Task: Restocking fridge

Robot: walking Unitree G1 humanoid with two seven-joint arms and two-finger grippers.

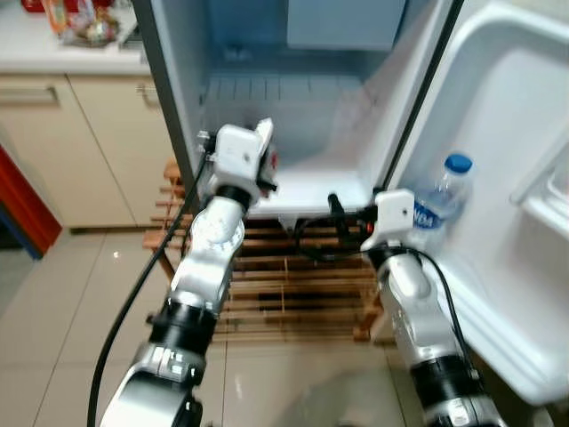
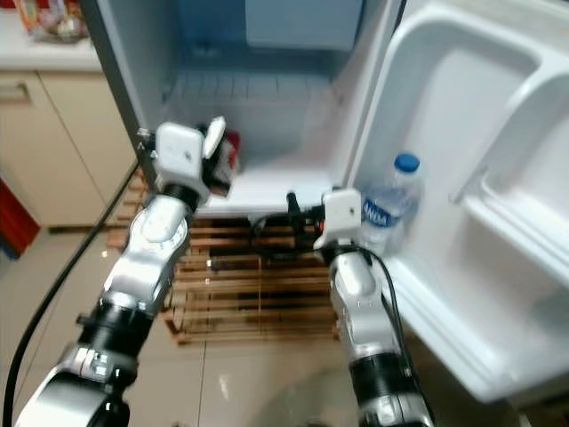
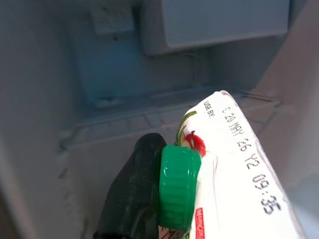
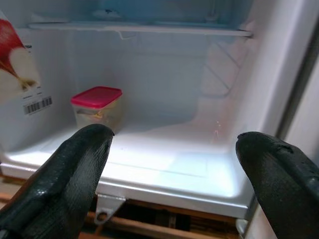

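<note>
My left gripper point(image 1: 264, 160) is shut on a white juice carton point(image 3: 234, 169) with a green cap point(image 3: 178, 184) and holds it just inside the left side of the open fridge point(image 1: 293, 107). One black finger point(image 3: 132, 194) presses beside the cap. My right gripper point(image 4: 174, 144) stands open at the front edge of the fridge floor point(image 4: 164, 159), nothing between its fingers. A small tub with a red lid point(image 4: 96, 107) sits at the back left of that floor. The carton point(image 4: 15, 64) hangs left of the tub.
A water bottle with a blue cap point(image 1: 442, 200) stands in the open door's lower shelf point(image 1: 498, 302) on the right. A wire shelf point(image 1: 276, 89) and freezer box point(image 1: 342, 22) are above. A wooden slat rack point(image 1: 267, 285) lies under the fridge, cabinets point(image 1: 98, 151) to the left.
</note>
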